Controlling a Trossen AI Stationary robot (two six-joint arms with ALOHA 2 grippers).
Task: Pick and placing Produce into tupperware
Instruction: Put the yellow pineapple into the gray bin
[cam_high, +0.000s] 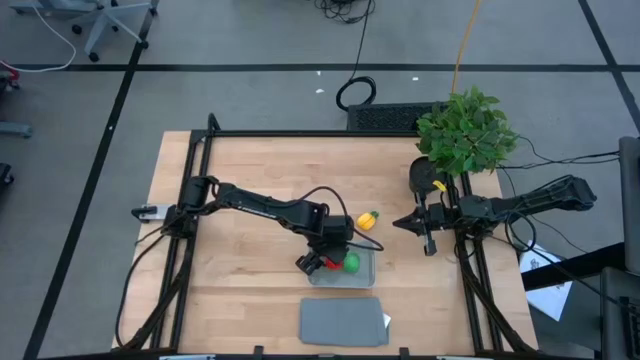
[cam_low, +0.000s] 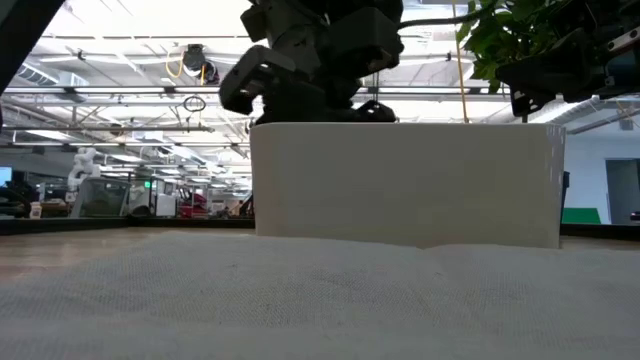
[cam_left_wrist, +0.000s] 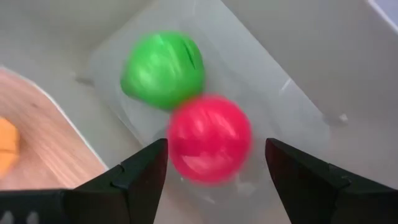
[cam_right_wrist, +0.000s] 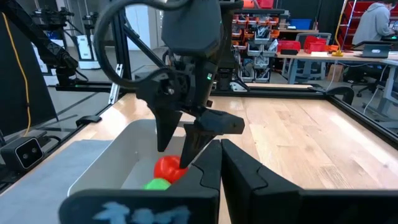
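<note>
The tupperware (cam_high: 362, 272) sits a little toward six o'clock from the table's (cam_high: 250, 170) centre, its long axis running nine to three, with the flat grey cloth (cam_high: 343, 321) lying just past it at six o'clock, long axis the same way. The left gripper (cam_high: 318, 262) hangs over the container's nine o'clock end, fingers spread wide apart and holding nothing.

Between those fingers, in the left wrist view, the red round piece (cam_left_wrist: 209, 138) lies on the container floor, touching the green round piece (cam_left_wrist: 163, 70) beside it (both are round, so neither points anywhere). From above, the red one (cam_high: 333, 264) is mostly under the gripper, and the green one (cam_high: 351, 263) shows at its three o'clock.

The yellow piece with the green tip (cam_high: 369, 219) lies on the bare wood just outside the container, at its twelve o'clock; its long axis runs eight to two with the green tip toward two.

The right gripper (cam_high: 405, 224) waits near the table's three o'clock edge, under the potted plant (cam_high: 466, 130), fingers closed together and pointing toward nine. Its wrist view alone shows the left gripper (cam_right_wrist: 186, 146) from the side, poised over the red piece (cam_right_wrist: 166, 168).

The low view gives only the container's pale wall (cam_low: 405, 180); the produce inside it is hidden.
</note>
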